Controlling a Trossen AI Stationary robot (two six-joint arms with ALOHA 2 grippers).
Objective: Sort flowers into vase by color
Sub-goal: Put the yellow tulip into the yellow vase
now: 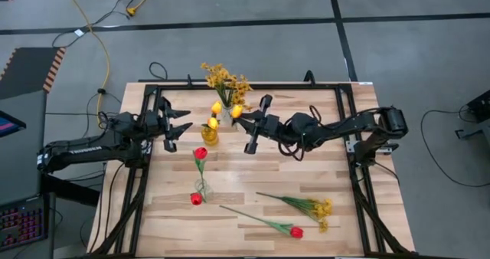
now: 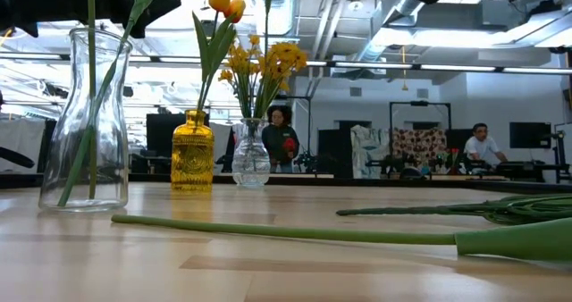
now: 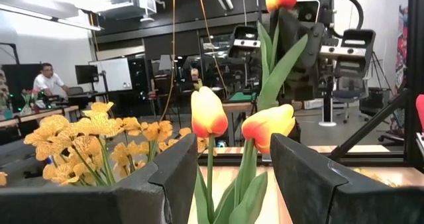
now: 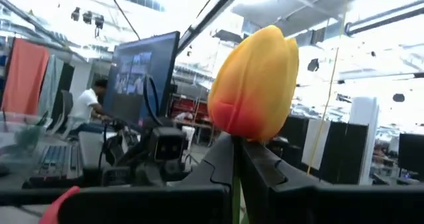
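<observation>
Near the far edge of the bench (image 1: 321, 175), at its middle, stand a yellow glass vase (image 1: 209, 134) and, just behind it, a clear round vase (image 2: 250, 163) holding a spray of mustard-yellow blossoms (image 1: 226, 79). Two yellow-orange tulips (image 1: 214, 115) rise from the yellow vase. The right gripper (image 1: 255, 123), just beside these vases, has its fingers pressed together on the stem of a third yellow-orange tulip (image 4: 255, 85), whose bloom stands above the fingertips. The left gripper (image 1: 181, 122), on the other side of the vases, has its fingers (image 3: 165, 177) spread, holding nothing. Toward the middle of the bench a clear carafe (image 2: 88, 123) holds two red tulips (image 1: 200, 153). Near the front edge lie a single red tulip (image 1: 295, 231) and, close beside it, a second mustard-yellow spray (image 1: 318, 208), both flat on the wood. People (image 2: 483, 146) sit in the room beyond.
</observation>
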